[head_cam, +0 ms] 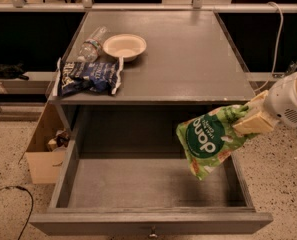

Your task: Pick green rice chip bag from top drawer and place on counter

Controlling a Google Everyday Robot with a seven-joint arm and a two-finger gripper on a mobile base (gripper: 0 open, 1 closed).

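Grey counter (188,59) filled your upper view, with the open drawer (133,184) below it. Your bag (210,141) hung over the drawer's right side, its long axis running 7 to 1 o'clock. The gripper (250,120) was clenched on its 1 o'clock end, hiding that edge. The counter lay at 11 o'clock.
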